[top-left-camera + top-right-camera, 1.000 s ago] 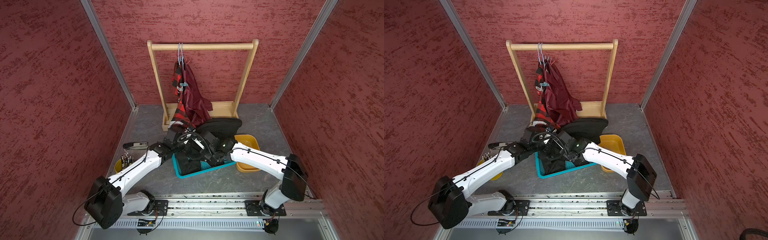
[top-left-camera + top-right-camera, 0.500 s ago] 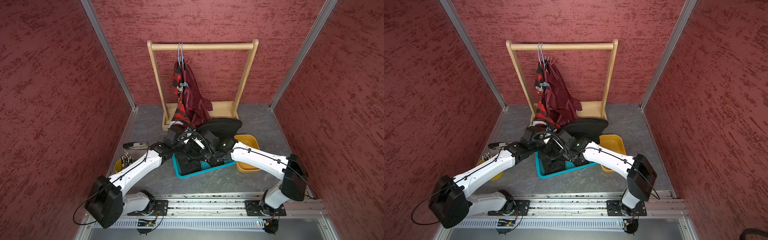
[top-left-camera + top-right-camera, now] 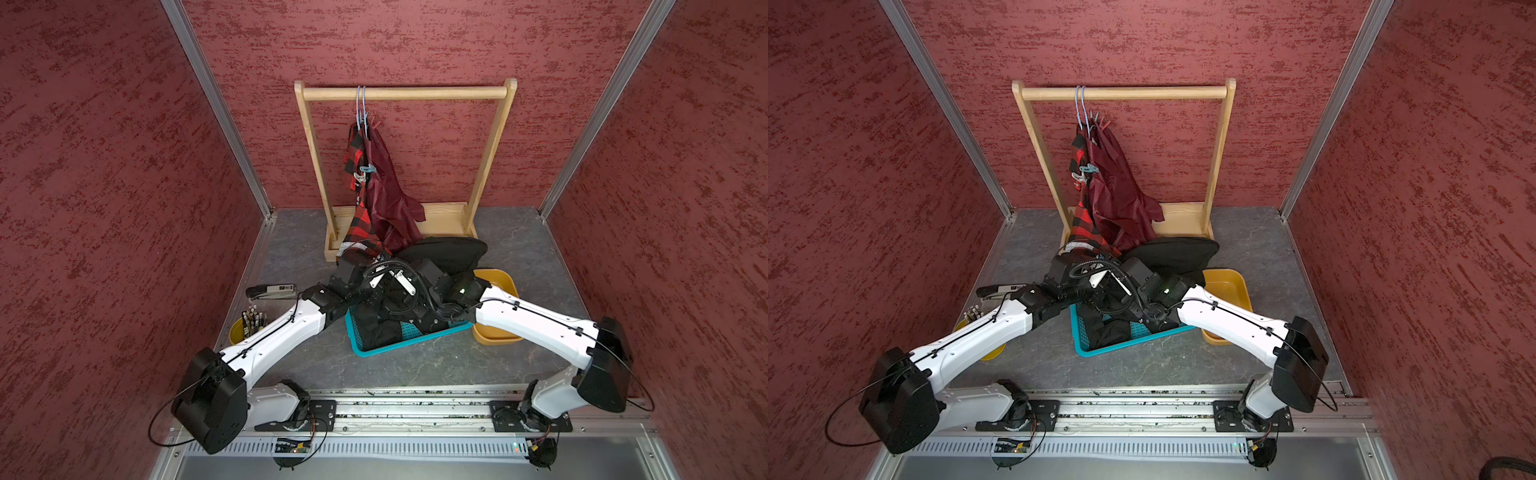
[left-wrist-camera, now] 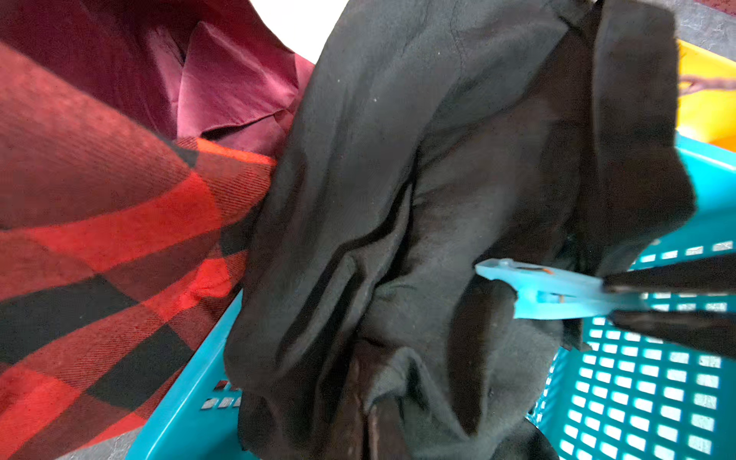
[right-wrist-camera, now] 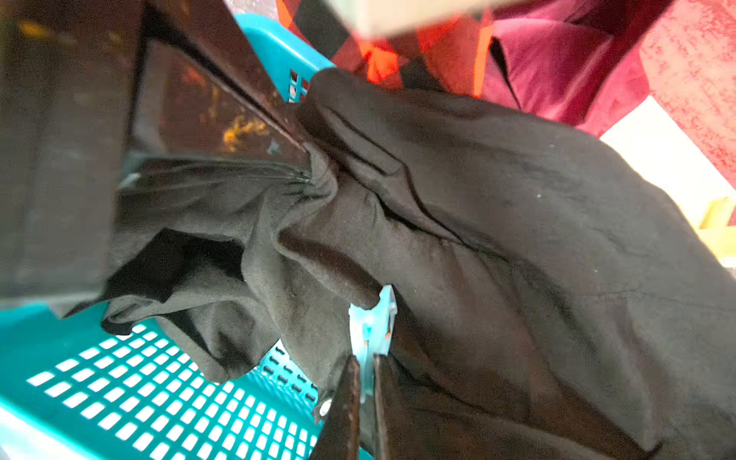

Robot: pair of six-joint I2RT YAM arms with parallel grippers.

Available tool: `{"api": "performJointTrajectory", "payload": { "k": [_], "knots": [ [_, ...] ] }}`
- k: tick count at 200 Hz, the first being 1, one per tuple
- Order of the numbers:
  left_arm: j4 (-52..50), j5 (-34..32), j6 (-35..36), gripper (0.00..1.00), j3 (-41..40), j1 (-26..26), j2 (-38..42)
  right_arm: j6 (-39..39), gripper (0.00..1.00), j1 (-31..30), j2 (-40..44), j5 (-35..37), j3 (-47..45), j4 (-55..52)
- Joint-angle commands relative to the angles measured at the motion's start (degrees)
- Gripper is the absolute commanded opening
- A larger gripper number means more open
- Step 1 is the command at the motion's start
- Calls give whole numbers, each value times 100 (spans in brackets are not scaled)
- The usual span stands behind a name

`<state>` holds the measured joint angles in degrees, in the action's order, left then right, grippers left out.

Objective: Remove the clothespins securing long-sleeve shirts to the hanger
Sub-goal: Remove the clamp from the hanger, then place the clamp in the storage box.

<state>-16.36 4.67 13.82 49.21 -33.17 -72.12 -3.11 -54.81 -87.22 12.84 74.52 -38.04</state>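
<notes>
Left wrist view: right gripper clamped on the tail of one light-blue clothespin (image 4: pixel 557 294), whose nose is at a fold of the black shirt (image 4: pixel 398 159), above the teal basket (image 4: pixel 637 378).
Right wrist view: left gripper pinched shut on a bunch of that black cloth, near the pin; this pinch is also seen from the left wrist.
Both top views: the wrists hide both grips; two more clothespins (image 3: pixel 368 169) sit where the plaid shirt (image 3: pixel 359 224) and maroon shirt (image 3: pixel 386 195) hang on the wooden rack (image 3: pixel 405 93).
</notes>
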Motion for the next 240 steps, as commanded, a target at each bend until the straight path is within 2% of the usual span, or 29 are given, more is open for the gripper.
{"api": "performJointTrajectory", "payload": {
  "k": [1,98,146,199,240],
  "knots": [
    [120,39,38,0,133,-21,-123,232,0,-11,283,-119,-62,-5],
    [117,-128,-11,0,211,-52,-319,594,0,56,668,-643,-375,136],
    [125,-185,-111,0,103,-67,-193,837,0,280,1005,-614,-453,269],
    [-108,-286,-316,0,-107,-138,315,1787,0,1238,1524,-314,-579,442],
    [-340,-390,-370,0,-228,-163,629,2738,0,2357,2131,-307,-1385,736]
  ]
}}
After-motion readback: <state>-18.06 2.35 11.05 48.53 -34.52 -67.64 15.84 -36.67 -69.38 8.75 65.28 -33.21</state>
